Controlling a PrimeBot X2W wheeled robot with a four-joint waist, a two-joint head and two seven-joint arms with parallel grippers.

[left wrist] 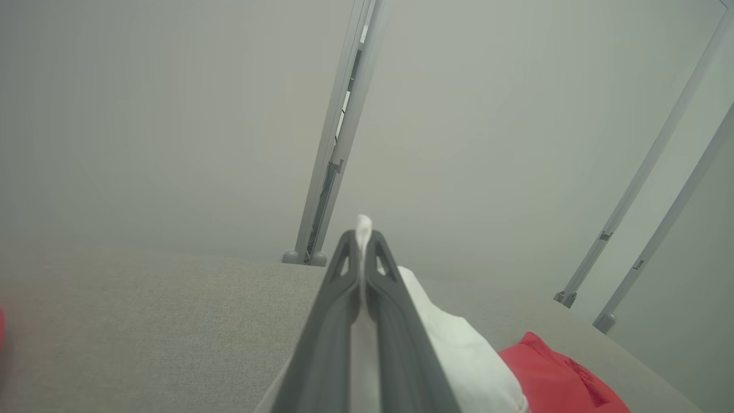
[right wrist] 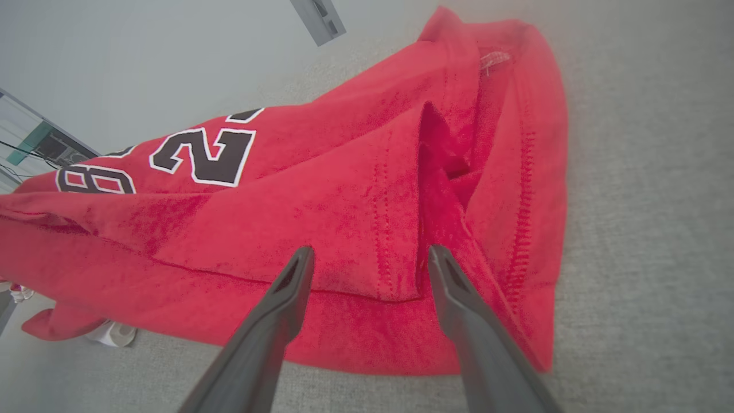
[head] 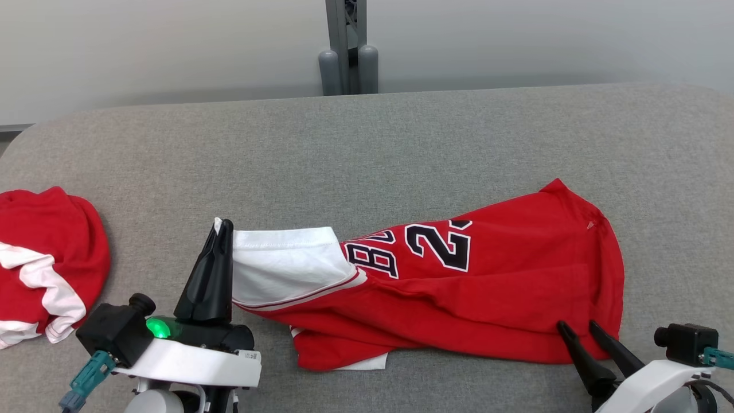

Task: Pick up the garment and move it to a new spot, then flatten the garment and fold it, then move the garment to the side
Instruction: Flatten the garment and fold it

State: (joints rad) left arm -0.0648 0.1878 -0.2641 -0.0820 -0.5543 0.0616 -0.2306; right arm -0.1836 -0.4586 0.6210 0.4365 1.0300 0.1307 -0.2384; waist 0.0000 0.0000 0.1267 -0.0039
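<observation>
Left pincer point(left wrist: 363, 235) around white-sleeved garment point(left wrist: 459, 344)

grey fabric-topped table point(head: 367, 149), rounded far corners. red jersey point(head: 487, 287) lies rumpled lengthwise, centre to right near the front edge, white sleeve at its left end, black numerals up. second red-and-white garment point(head: 46, 258) bunched at far left, well apart.

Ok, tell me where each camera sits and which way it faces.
Head: on the head, facing forward and down at the jersey; left claw and right claw show low.
Left wrist: on the left arm, facing the wall; its shut fingers pinch the white sleeve.
Right wrist: on the right arm, facing the jersey's hem; open fingers.
Head and right wrist share the black numerals.
</observation>
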